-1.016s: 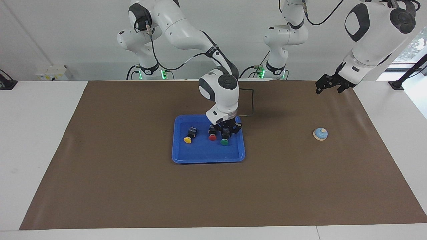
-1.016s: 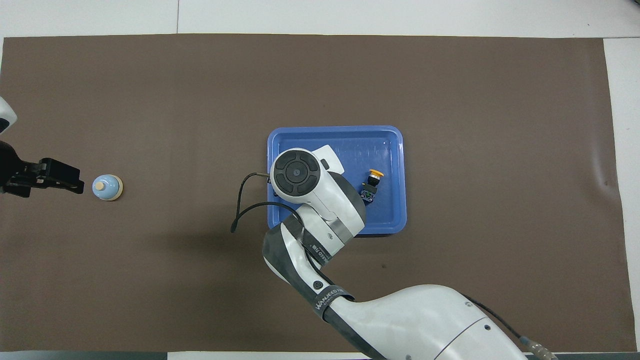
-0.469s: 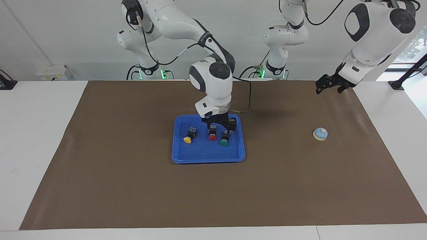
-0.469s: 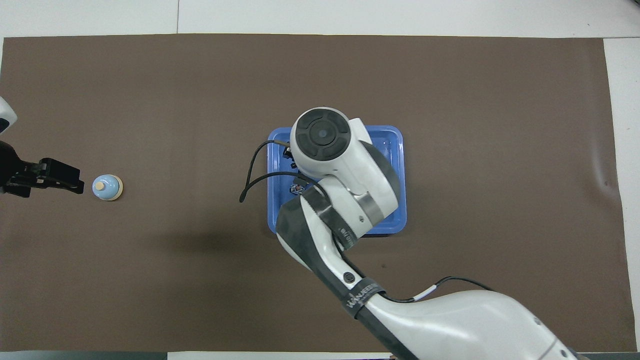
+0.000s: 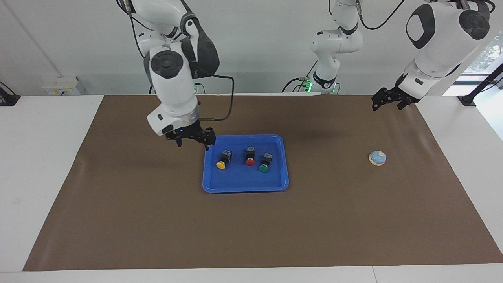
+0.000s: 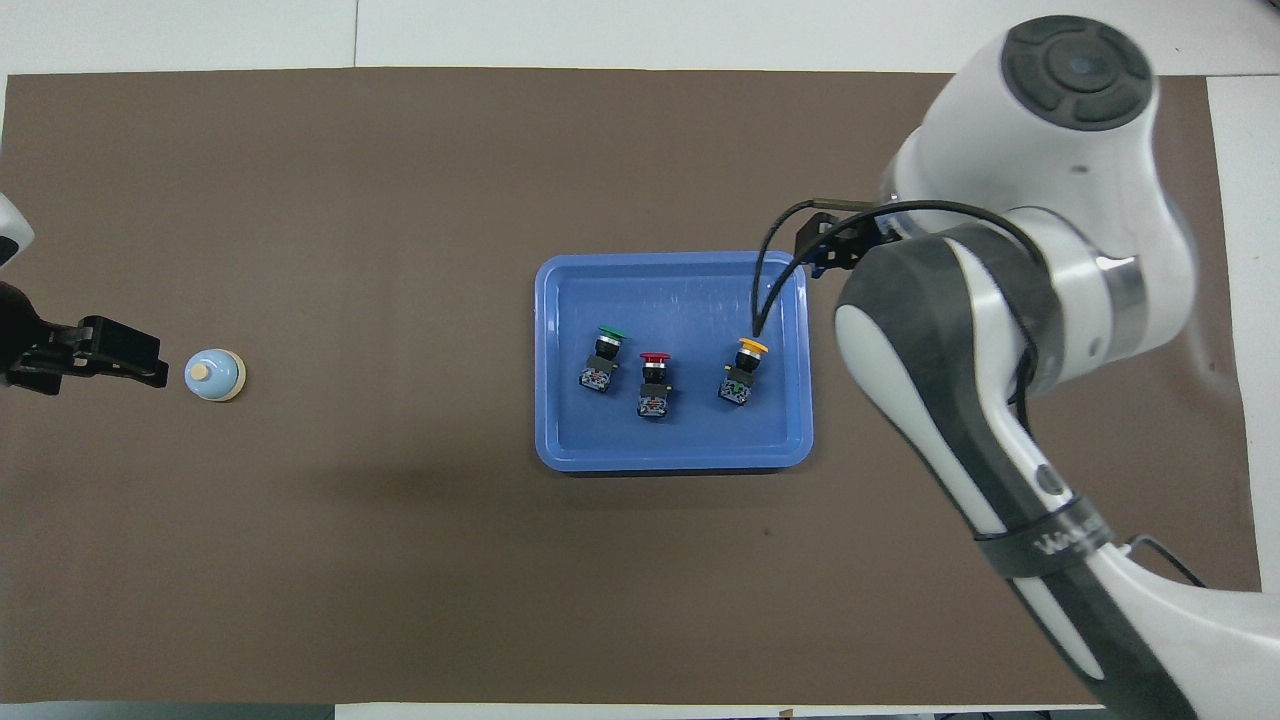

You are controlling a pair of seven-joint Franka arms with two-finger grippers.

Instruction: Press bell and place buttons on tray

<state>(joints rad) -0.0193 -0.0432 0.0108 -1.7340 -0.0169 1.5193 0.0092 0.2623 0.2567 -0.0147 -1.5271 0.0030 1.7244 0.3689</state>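
Blue tray, facing view: the tray (image 5: 245,184) sits just beside my right gripper (image 5: 193,142), which hangs empty over the brown mat (image 5: 157,220) with fingers spread wide.
Buttons, facing view: yellow button (image 5: 223,161), red button (image 5: 250,157) and green button (image 5: 265,163) lie in the tray, apart from my fingers.
Bell, facing view: the bell (image 5: 377,158) rests on the mat below my left gripper (image 5: 387,103), untouched; that arm waits, fingers open.
Overhead view: my left fingers (image 6: 120,352) are beside the bell (image 6: 214,375); my right gripper (image 6: 830,245) is by the tray's corner (image 6: 795,270).
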